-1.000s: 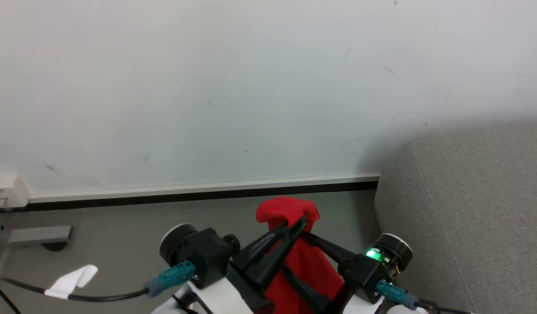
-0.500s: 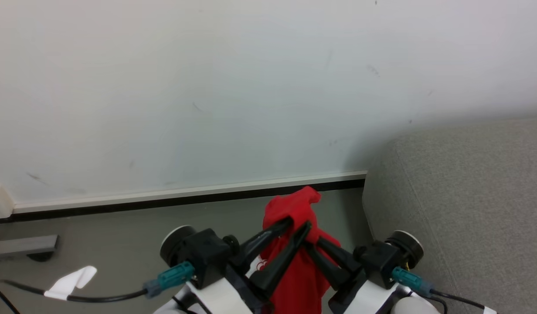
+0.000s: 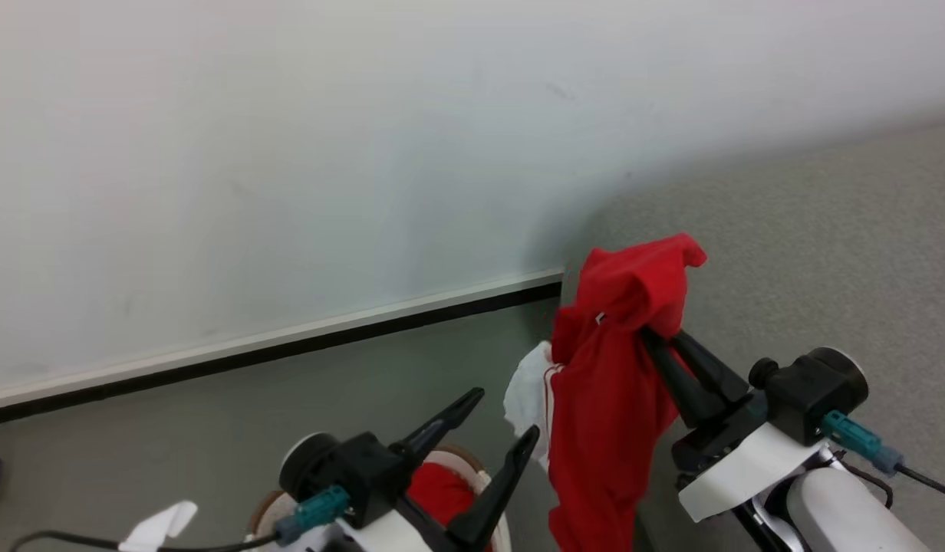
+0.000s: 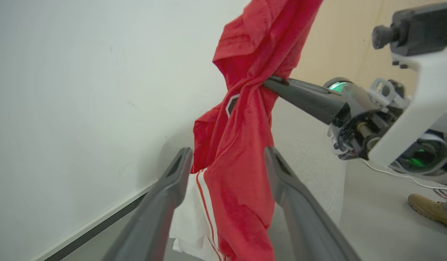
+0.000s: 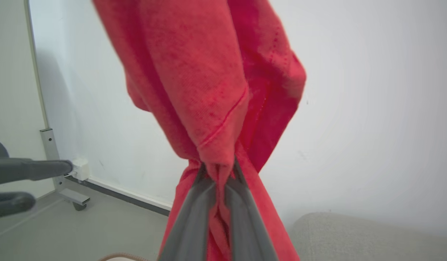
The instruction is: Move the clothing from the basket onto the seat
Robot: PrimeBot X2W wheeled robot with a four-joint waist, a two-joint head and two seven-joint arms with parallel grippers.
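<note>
A pale wall (image 3: pixel 288 153) runs across the back, with a white and black skirting (image 3: pixel 288 341) where it meets the grey floor (image 3: pixel 212 429). The grey seat (image 3: pixel 825 253) fills the right side, its left edge butting the wall just where the skirting ends. A black cable with a white tag (image 3: pixel 162 521) hangs from the left arm at the lower left. In the left wrist view a person's shoe (image 4: pixel 426 209) rests on the floor at the lower right.

The basket (image 3: pixel 479 474) sits on the floor by the bottom edge, largely hidden behind the left arm; red clothing (image 3: pixel 438 491) lies inside it.

The right gripper (image 3: pixel 649 333) is clamped on a bunched fold of a red garment (image 3: pixel 603 399), which hangs in the air in front of the seat's left edge, a white striped part showing on its left. The left gripper (image 3: pixel 505 412) stands over the basket just left of the garment, fingers wide apart and free of the cloth.
</note>
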